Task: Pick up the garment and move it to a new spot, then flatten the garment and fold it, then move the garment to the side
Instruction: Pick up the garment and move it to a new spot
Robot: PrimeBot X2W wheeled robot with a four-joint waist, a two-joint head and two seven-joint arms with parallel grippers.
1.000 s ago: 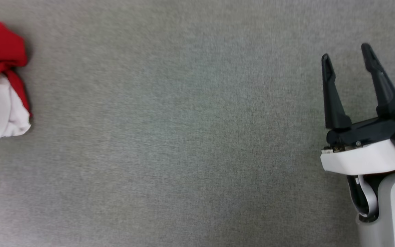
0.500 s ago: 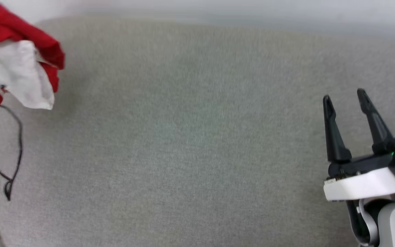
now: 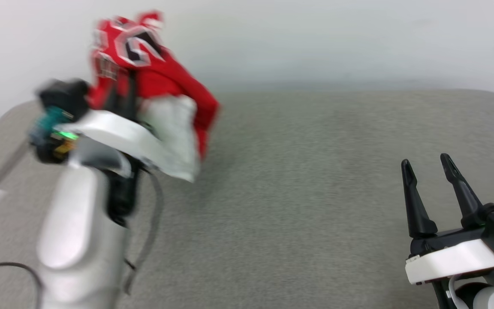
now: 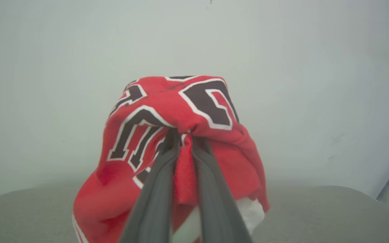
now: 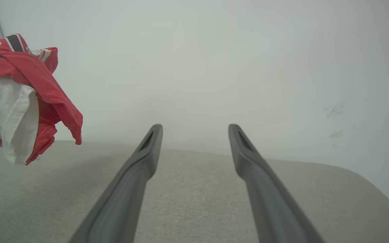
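Garment (image 4: 181, 111) hangs bunched in the air over the left side of the grey table (image 3: 315, 193), because the left gripper (image 4: 183, 135) pinches a fold of it tight between its fingers. I think that is to carry it to a new spot. The right gripper (image 3: 425, 161) is held high on the right, fingers wide apart and holding nothing, well apart from it. The pale wall (image 3: 315, 43) behind is the one thing to keep off.

A grey fabric-covered surface (image 3: 298, 193) meets a plain pale wall (image 3: 315, 38).
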